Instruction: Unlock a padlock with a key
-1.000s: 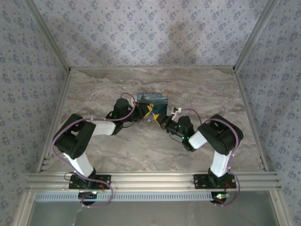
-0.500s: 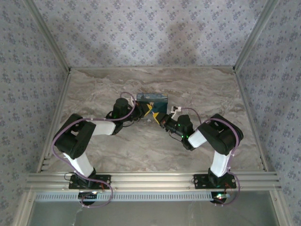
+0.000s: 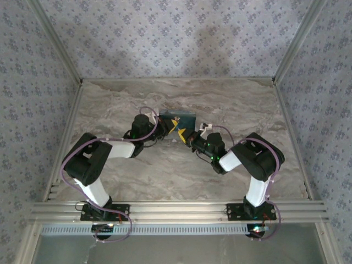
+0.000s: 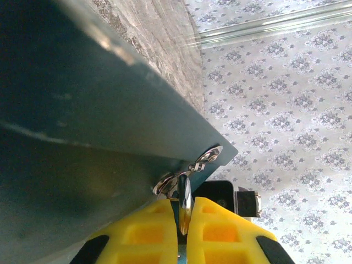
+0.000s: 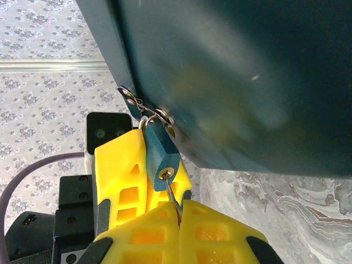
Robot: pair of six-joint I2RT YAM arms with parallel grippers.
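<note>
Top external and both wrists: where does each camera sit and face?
Top external: overhead behind, facing down on the table; left arm, right arm show.
Left wrist: on the left arm, facing the box past the left gripper.
Right wrist: on the right arm, facing the padlock and key past the right gripper.
Wrist views share the box.
</note>
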